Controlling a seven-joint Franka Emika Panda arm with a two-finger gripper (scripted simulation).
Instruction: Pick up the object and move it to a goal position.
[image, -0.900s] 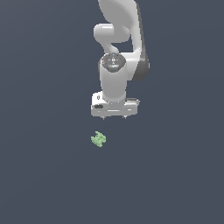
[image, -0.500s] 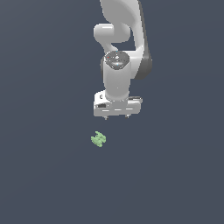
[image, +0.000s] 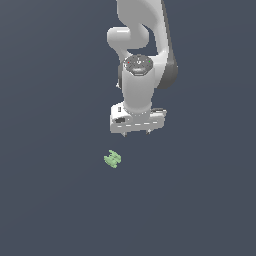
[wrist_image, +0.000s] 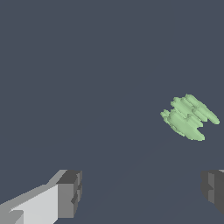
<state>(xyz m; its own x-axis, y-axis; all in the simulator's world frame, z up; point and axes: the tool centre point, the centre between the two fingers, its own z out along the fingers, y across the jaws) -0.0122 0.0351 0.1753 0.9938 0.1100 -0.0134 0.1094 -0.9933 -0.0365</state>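
Below the frame's centre, pale green object (image: 113, 159) lies free; gripper (image: 136, 133) above-right, jaws apart, unaligned for descent.

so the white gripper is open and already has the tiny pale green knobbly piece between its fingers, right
Not quite. The white gripper is open, but the tiny pale green knobbly piece is not between its fingers. In the wrist view the piece lies on the dark floor beyond the two dark fingertips, and the gap between them is bare.
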